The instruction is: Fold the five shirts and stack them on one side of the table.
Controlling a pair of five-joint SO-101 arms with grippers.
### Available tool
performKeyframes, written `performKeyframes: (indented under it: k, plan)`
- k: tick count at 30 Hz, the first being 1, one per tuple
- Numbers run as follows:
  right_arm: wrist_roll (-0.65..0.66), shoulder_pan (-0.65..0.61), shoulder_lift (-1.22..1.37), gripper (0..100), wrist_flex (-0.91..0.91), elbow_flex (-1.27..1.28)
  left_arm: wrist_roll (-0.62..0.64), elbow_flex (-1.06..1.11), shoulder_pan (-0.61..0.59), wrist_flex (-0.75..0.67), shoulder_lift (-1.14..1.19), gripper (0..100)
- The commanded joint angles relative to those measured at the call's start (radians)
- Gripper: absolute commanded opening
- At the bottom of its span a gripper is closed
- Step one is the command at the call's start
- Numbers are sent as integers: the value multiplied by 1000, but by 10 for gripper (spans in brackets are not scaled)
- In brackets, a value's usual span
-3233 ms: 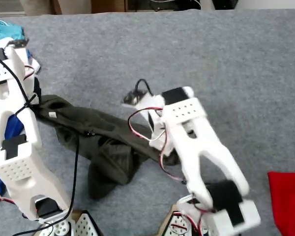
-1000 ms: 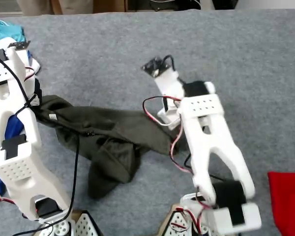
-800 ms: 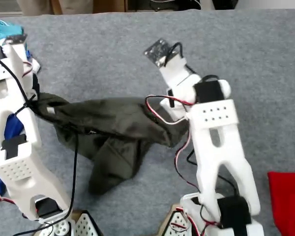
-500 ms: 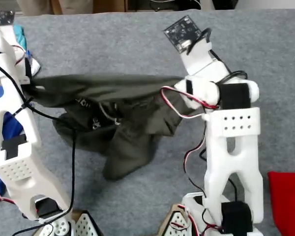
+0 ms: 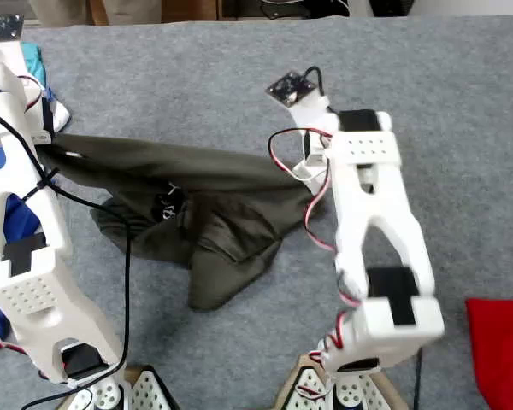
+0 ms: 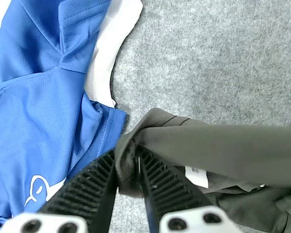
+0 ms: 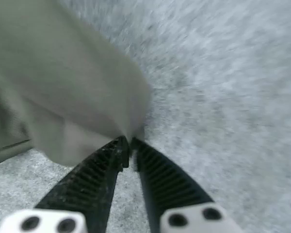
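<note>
Grey felt covers the surface (image 5: pixel 462 128), where a dark olive shirt (image 5: pixel 214 222) is stretched between the two arms near the middle, its lower folds sagging in a heap onto the felt. The left claw (image 6: pixel 128 158) is pinching a bunched corner of it, just beside a small white tag (image 6: pixel 198 175) whose print is too small to read, with a blue shirt (image 6: pixel 34 97) and white cloth (image 6: pixel 111 39) lying close by. The right claw (image 7: pixel 130 143) is pressed together on the opposite edge, blurred in its wrist view, and a red shirt (image 5: pixel 500 350) is cut off at the surface's right edge.
</note>
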Motion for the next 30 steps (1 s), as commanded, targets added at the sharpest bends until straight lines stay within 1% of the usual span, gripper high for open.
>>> performKeyframes:
  k: [1,4,8,10,12,16,19,23,26,30]
  plan:
    - [9,36,81,169,-12,-125,-2,-3,3,-3,-13,19]
    - [9,45,87,218,0,-193,-2,-3,3,-3,-13,19]
    - [18,13,22,212,107,-240,-3,-3,3,-3,-12,19]
    - [20,-16,-33,197,163,-239,-3,-3,3,-3,-12,19]
    - [52,-58,-93,184,216,-226,-3,-3,5,-3,-12,19]
    - [132,-170,-251,182,256,-81,-3,-3,6,-3,-12,19]
    - [178,-277,-378,183,209,120,-3,-3,6,-3,-12,19]
    - [181,-387,-492,183,31,392,-3,-3,6,-5,-12,19]
    - [155,-458,-504,183,-17,475,-3,-3,6,-5,-12,19]
    - [98,-519,-504,183,-38,489,-3,-3,6,-6,-12,19]
